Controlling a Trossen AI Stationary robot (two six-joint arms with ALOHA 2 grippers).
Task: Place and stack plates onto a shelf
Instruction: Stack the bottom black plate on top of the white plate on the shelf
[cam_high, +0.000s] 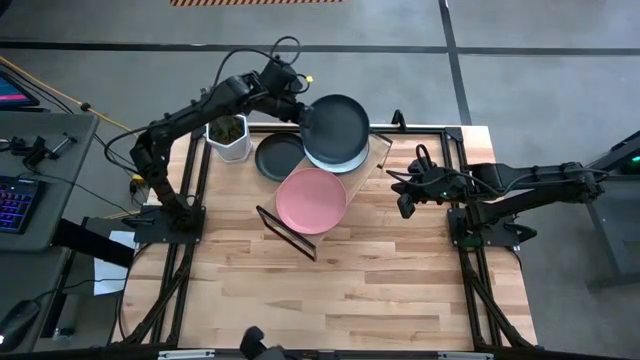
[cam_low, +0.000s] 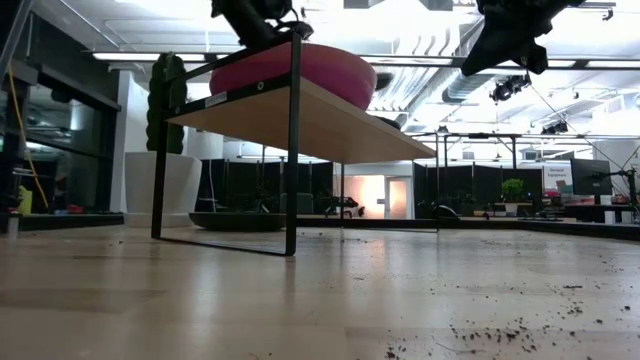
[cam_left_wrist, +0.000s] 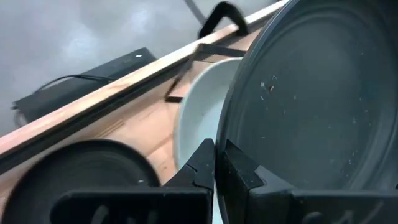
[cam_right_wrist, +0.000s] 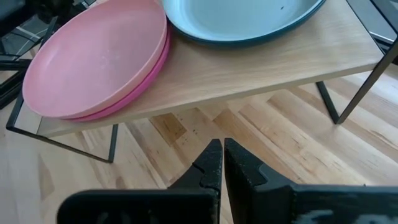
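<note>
dark grey plate (cam_high: 337, 124) pinched at rim by left tool (cam_high: 298, 108), above mint plate (cam_high: 345, 160) on shelf (cam_high: 378, 150).

Shelf (cam_high: 380, 152) stands on table (cam_high: 400, 290), toward far side, set at a slant. Two-plate stack (cam_high: 311, 200) sits on shelf's near-left end; another plate stack (cam_high: 345, 158) on its far-right end. Raised plate (cam_high: 336, 127) hangs over that far stack, held at its left rim by left gripper (cam_high: 299, 113). Lone plate (cam_high: 277, 157) lies on table left of shelf. Cactus pot (cam_high: 229, 138) further left. Right gripper (cam_high: 404, 192) right of shelf, apart.
</note>
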